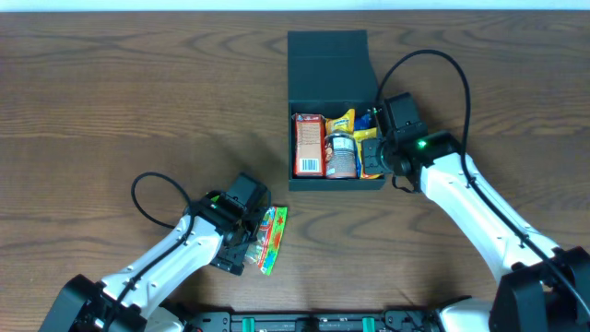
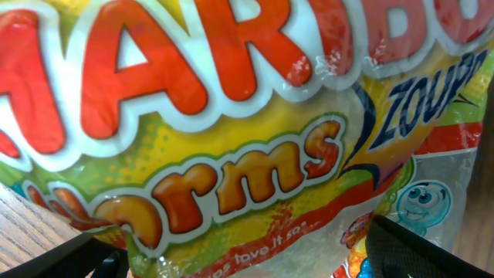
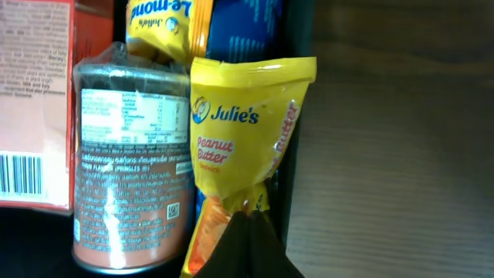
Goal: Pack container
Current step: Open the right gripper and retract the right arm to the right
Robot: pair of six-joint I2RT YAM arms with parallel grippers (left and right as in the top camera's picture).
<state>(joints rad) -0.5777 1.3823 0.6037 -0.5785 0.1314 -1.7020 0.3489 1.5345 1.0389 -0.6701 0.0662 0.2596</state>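
One Haribo bag (image 2: 231, 154) lies under my released left gripper (image 1: 251, 236). My right gripper (image 3: 247, 245) clenches one yellow packet (image 3: 247, 131) in the teal, open-lidded container (image 1: 336, 183).

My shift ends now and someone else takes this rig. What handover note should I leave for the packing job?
Left hand: open, straddling the colourful plastic Haribo worms bag, which lies on the wooden table, outside the box.
Right hand: shut, at the lower end of the yellow Julie's peanut butter packet inside the dark teal-green cardboard box; unclear whether it pinches it.
Done: red carton and brown can are in the box, lid open.
Left: pack the Haribo bag, probably close the lid.
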